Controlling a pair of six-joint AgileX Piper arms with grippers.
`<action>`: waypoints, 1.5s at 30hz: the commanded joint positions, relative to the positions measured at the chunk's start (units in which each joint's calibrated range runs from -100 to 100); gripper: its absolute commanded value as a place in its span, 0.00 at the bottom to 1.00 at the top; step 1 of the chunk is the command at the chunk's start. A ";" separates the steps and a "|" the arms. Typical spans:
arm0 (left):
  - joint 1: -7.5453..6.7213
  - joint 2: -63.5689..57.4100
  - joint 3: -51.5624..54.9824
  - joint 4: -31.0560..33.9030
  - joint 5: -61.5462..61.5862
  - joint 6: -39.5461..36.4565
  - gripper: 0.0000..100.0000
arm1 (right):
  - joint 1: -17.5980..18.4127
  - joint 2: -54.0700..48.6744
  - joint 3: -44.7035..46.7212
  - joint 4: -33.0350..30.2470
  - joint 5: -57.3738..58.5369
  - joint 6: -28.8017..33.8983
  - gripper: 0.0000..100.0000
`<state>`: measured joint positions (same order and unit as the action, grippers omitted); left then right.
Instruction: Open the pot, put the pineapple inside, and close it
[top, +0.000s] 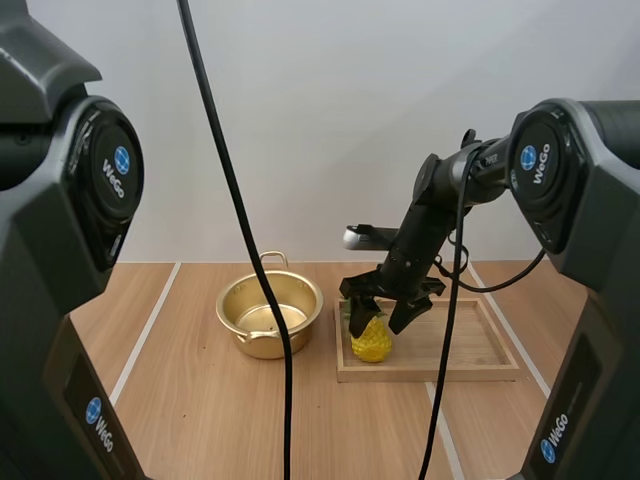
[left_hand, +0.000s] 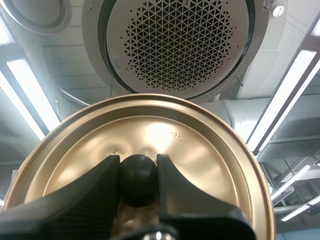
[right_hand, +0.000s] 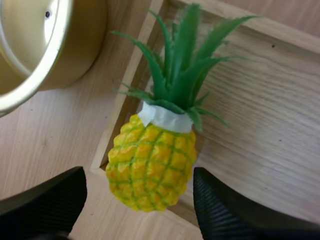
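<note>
Overhead first: pot (top: 270, 312) lidless on the table, left of the wooden tray (top: 470, 358). Pineapple (top: 372, 340) at the tray's near corner, pot side. Right gripper (top: 382, 322) directly above it, fingers spread, straddling the fruit. Right arm is the nearer one.

Left wrist: left gripper (left_hand: 138, 167) pinching the black knob (left_hand: 138, 182) of the lid (left_hand: 200, 150).

Right wrist: shows what overhead hides. Long axis runs between the open fingers, green crown pointing away toward the tray's far left corner, body at the rim corner, pot just beside. Judgement: straight descent, then close across the body.
</note>
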<state>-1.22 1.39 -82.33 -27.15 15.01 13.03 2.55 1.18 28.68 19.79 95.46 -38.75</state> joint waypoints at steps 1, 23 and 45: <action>-0.05 -0.59 -0.23 -0.89 -0.92 0.08 0.00 | 0.92 0.64 0.30 -0.14 0.76 -0.50 1.00; -0.05 -0.59 -0.23 -0.89 -0.92 0.08 0.00 | 1.37 4.50 2.30 -6.78 -9.75 3.25 0.00; -0.05 -0.83 -0.23 -0.89 2.47 0.08 0.00 | 1.37 -19.29 -10.03 -8.13 -12.99 3.68 0.00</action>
<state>-1.22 1.15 -82.33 -27.15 16.64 13.03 3.87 -14.87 20.05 11.99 83.50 -35.20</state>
